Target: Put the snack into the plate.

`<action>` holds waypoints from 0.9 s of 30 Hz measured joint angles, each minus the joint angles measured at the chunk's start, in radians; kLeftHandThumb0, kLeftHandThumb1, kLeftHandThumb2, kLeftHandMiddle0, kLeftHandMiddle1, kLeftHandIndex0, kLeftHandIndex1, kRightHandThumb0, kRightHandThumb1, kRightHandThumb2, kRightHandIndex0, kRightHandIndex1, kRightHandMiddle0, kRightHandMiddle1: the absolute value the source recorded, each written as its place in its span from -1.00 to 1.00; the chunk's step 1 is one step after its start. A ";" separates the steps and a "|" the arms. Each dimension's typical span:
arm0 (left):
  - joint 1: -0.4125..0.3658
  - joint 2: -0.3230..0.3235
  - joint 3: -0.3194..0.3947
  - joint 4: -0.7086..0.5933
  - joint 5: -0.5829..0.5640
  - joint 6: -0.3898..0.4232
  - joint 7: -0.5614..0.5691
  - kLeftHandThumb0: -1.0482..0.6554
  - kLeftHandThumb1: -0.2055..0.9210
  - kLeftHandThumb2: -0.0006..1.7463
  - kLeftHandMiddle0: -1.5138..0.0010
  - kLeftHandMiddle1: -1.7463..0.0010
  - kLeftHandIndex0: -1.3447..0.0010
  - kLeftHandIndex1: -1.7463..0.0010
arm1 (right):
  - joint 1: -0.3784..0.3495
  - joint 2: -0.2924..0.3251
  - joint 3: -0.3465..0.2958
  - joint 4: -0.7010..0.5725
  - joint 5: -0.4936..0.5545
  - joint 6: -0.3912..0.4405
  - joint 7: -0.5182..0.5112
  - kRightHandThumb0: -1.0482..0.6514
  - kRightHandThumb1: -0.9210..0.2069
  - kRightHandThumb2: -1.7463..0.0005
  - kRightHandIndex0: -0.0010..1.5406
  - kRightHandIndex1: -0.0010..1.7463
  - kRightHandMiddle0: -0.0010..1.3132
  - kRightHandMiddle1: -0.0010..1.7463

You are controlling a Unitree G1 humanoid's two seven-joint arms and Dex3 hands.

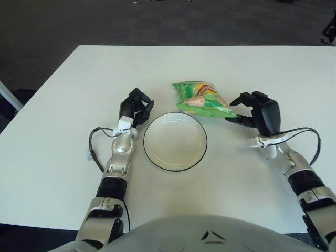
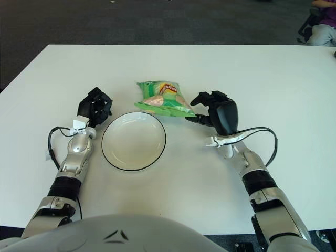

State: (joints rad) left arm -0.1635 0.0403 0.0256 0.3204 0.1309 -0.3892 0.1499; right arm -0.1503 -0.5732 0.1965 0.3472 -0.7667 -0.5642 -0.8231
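The green snack bag (image 1: 202, 99) lay flat on the white table (image 1: 273, 73), just behind the far right rim of the plate (image 1: 175, 141) and not yet in it. Its printed face was up and its lower right corner pointed toward the right hand (image 1: 258, 112).

That right hand sat just to the right of the bag, palm turned toward it, with its fingers (image 1: 242, 98) spread and reaching at the bag's edge. Whether the fingertips touched the wrapper could not be told; they closed on nothing. The hand was moving away to the right, its fingers placed as if to pinch the thin, crinkly edge rather than press down on the flat packet.

The white, dark-rimmed plate stood empty between the two hands, near enough to the bag that only a short carry toward the robot would be needed.

The left hand (image 1: 135, 107) showed just left of the plate, fingers curled in and holding nothing, apparently idle.
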 measured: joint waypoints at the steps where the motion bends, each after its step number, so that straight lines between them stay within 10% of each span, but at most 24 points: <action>1: 0.000 0.001 0.001 0.001 0.000 0.000 0.000 -0.11 1.00 -0.67 -0.26 -1.00 -0.12 -1.00 | 0.019 -0.004 -0.008 -0.026 0.001 0.014 0.026 0.05 -0.92 0.95 0.02 -0.13 -0.15 0.15; 5: -0.001 0.002 0.002 0.003 0.000 0.000 0.000 -0.11 1.00 -0.67 -0.26 -1.00 -0.12 -1.00 | 0.091 -0.007 -0.032 -0.140 0.021 0.071 0.151 -0.25 -0.85 0.98 0.04 -0.78 0.03 -0.56; 10: -0.003 0.003 0.003 0.006 0.000 0.000 0.000 -0.11 1.00 -0.67 -0.26 -1.00 -0.12 -1.00 | 0.161 -0.004 -0.050 -0.294 0.045 0.153 0.320 -0.33 -0.82 0.99 -0.21 -0.96 -0.13 -0.82; 19: -0.003 0.003 0.003 0.005 -0.002 0.000 0.000 -0.11 1.00 -0.67 -0.26 -1.00 -0.12 -1.00 | 0.221 -0.016 -0.051 -0.517 0.154 0.387 0.719 -0.46 -0.78 0.99 -0.88 -1.00 -0.71 -0.99; 27: -0.003 0.002 0.003 0.004 -0.001 0.000 0.000 -0.11 1.00 -0.67 -0.26 -1.00 -0.12 -1.00 | 0.214 -0.087 -0.084 -0.638 0.359 0.593 1.080 -0.57 -0.78 0.99 -0.99 -1.00 -0.81 -1.00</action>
State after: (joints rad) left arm -0.1668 0.0427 0.0282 0.3249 0.1294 -0.3891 0.1501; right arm 0.0640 -0.6602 0.1123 -0.2907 -0.4075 0.0292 0.2568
